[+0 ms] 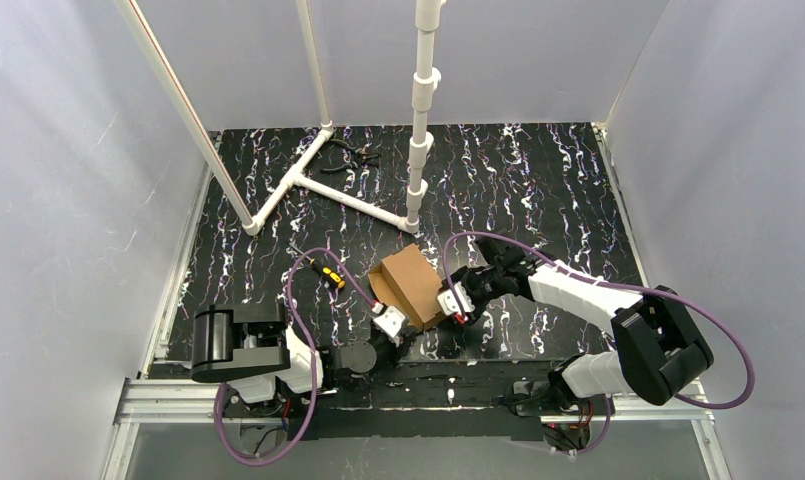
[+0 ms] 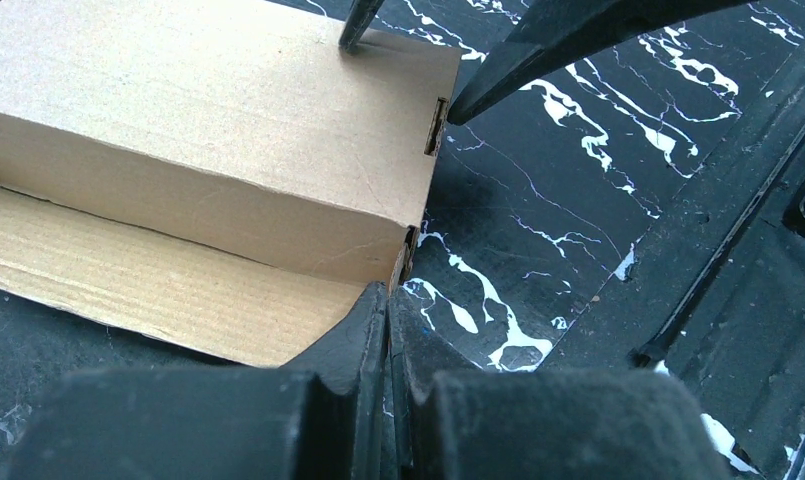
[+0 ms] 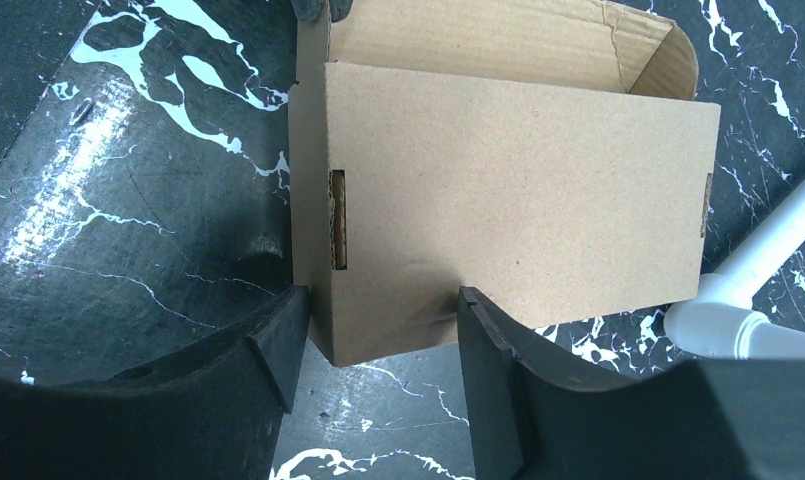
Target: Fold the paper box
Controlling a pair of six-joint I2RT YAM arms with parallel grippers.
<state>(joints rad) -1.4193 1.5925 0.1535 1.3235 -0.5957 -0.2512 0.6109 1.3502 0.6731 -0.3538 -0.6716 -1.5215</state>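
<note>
The black, white-veined counter (image 1: 538, 180) is carrying everything, with a white pipe frame (image 1: 318, 185) lying across its far left part. The right arm (image 1: 578, 290) is reaching in from the right and the left arm (image 1: 248, 345) is lying low along the near edge, both of them meeting at the paper box (image 1: 410, 280). The box is sitting closed, brown and unprinted near the middle of the counter, just in front of the arms. Its long axis is running from far-left to near-right, so that one short end is pointing toward the arm bases. One loose flap (image 2: 158, 290) is lying flat on the counter along the box's left long side, its corrugated inner face turned up. The right jaws are standing partly spread around the box's near right corner. One fingertip (image 3: 288, 320) is pressing the end wall beside a small slot (image 3: 338, 220) and the other (image 3: 473, 310) is bearing on the top panel, so they seem to be grasping that corner. The left jaws are clenched tight on nothing, their tips sitting just beside the near lower corner where the flap is joining the wall. A yellow-and-black screwdriver (image 1: 328, 273) is lying on the counter to the left of the box, apart from it.
</note>
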